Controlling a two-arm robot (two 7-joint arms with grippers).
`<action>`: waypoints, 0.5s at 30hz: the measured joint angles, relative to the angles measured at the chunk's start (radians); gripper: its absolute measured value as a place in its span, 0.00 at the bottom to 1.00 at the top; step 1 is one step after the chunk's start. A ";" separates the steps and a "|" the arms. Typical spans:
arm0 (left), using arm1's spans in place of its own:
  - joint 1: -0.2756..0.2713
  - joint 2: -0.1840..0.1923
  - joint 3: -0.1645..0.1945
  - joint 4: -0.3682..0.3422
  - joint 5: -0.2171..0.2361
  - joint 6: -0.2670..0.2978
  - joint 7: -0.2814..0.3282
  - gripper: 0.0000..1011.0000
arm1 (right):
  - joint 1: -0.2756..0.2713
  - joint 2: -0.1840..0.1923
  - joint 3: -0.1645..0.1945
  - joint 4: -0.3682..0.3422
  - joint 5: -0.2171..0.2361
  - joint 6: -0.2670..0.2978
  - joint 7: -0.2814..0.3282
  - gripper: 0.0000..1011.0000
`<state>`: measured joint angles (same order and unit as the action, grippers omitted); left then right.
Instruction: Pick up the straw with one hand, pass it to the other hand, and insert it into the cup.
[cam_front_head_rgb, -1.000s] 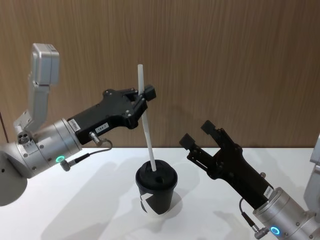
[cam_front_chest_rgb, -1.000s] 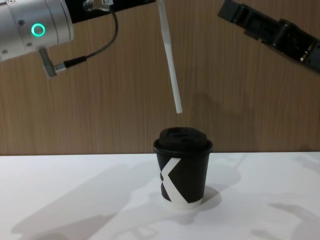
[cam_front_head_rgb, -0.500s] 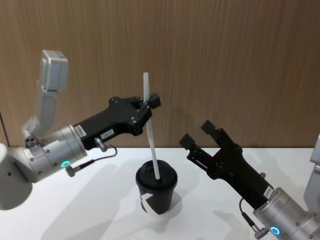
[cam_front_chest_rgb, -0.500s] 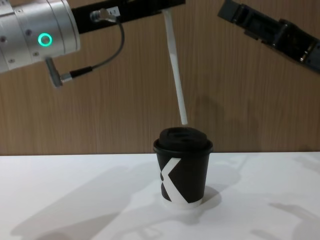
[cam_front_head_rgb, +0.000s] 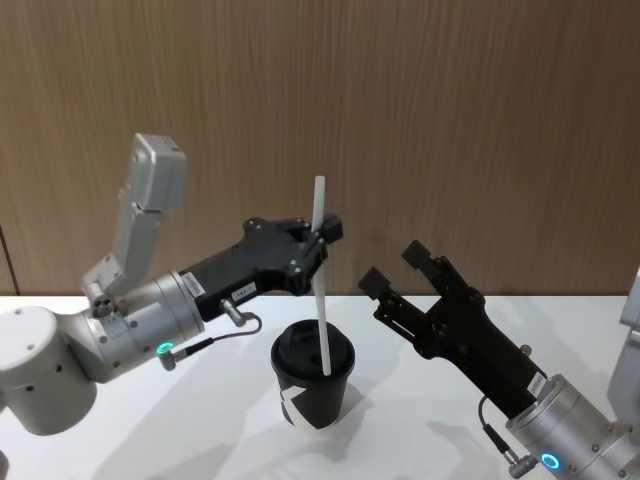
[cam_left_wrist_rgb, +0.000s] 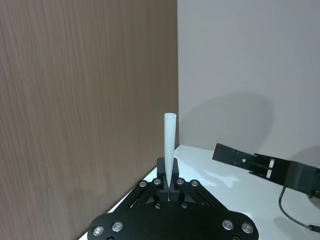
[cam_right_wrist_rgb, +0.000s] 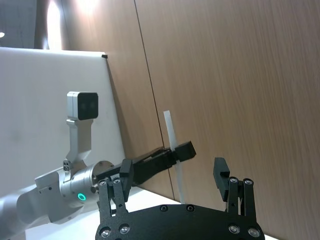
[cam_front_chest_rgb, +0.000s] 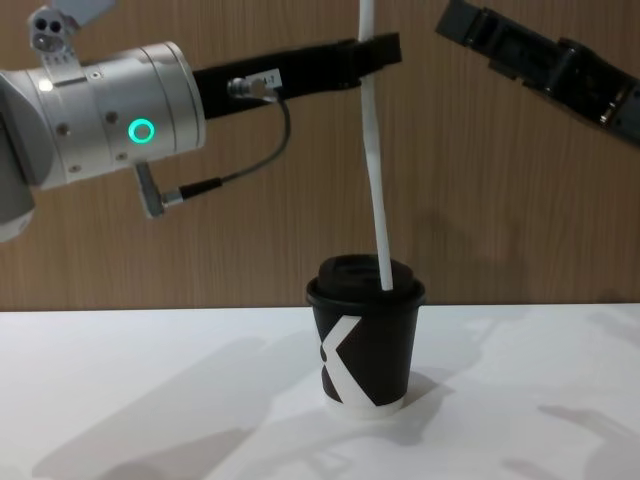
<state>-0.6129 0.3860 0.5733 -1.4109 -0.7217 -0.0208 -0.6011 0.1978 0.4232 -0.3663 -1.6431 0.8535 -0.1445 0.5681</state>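
Left gripper (cam_front_head_rgb: 322, 232): long, boxy matte-black body bearing a small white label with dark print, joined to a large brushed-silver cylindrical wrist (cam_front_head_rgb: 135, 330). The wrist carries a green glowing ring, dark screw heads and a thin black cable looping off a metal plug. A grey box-shaped module (cam_front_head_rgb: 150, 188) rises beside the wrist. Right gripper (cam_front_head_rgb: 398, 272): black linkage body with silver screws, silver wrist, blue-green glowing ring.
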 joint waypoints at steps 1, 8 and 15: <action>0.000 -0.002 0.001 0.002 0.004 -0.002 0.002 0.01 | 0.000 0.000 0.000 0.000 0.000 0.000 0.000 0.99; -0.001 -0.014 0.010 0.012 0.028 -0.016 0.009 0.01 | 0.000 0.000 0.000 0.000 0.000 0.000 0.000 0.99; -0.002 -0.022 0.010 0.013 0.039 -0.023 0.010 0.01 | 0.000 0.000 0.000 0.000 0.000 0.000 0.000 0.99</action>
<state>-0.6146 0.3645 0.5833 -1.3981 -0.6832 -0.0436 -0.5911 0.1978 0.4232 -0.3663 -1.6431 0.8535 -0.1445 0.5681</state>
